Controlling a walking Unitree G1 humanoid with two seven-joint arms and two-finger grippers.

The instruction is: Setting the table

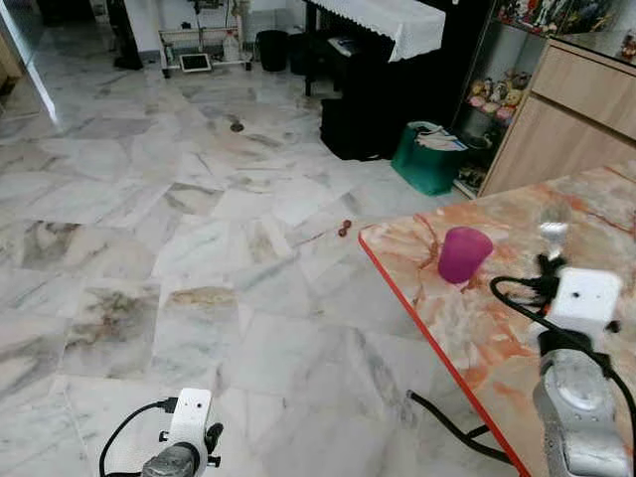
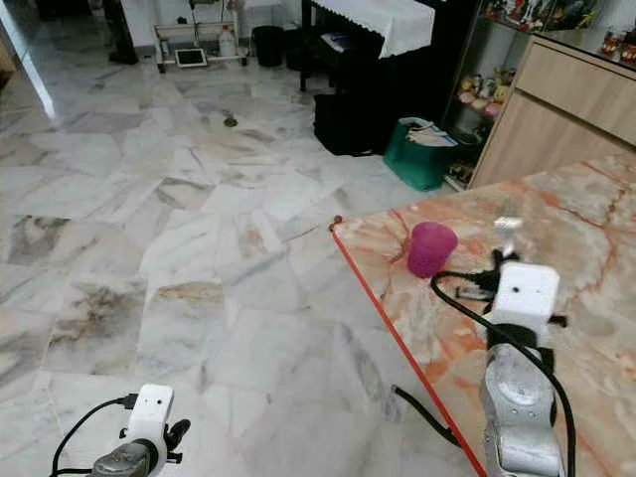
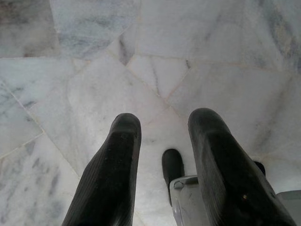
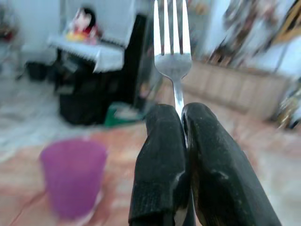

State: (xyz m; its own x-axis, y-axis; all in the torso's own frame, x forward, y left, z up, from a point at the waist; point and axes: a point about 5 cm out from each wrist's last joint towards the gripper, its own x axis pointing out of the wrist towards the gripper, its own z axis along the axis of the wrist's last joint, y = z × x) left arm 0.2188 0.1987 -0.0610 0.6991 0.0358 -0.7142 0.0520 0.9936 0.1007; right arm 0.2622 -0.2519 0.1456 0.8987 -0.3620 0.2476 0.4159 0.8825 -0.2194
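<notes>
in the left eye view, a purple plastic cup (image 1: pixel 463 253) stands upright on the orange-veined marble counter (image 1: pixel 467 328) near its red-edged corner; the right arm reaches over the counter, the left hangs low above the white marble floor (image 1: pixel 199 248). in the left wrist view, the left gripper (image 3: pixel 162 141) is spread, holding nothing. in the right wrist view, the right gripper (image 4: pixel 184 117) is pressed together, pinching a silver metal fork (image 4: pixel 172 52), tines up, near the cup.

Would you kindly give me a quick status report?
Right pincer shut on fork, above table. Left pincer open, idle over floor. Purple cup beside, not blocking.
</notes>
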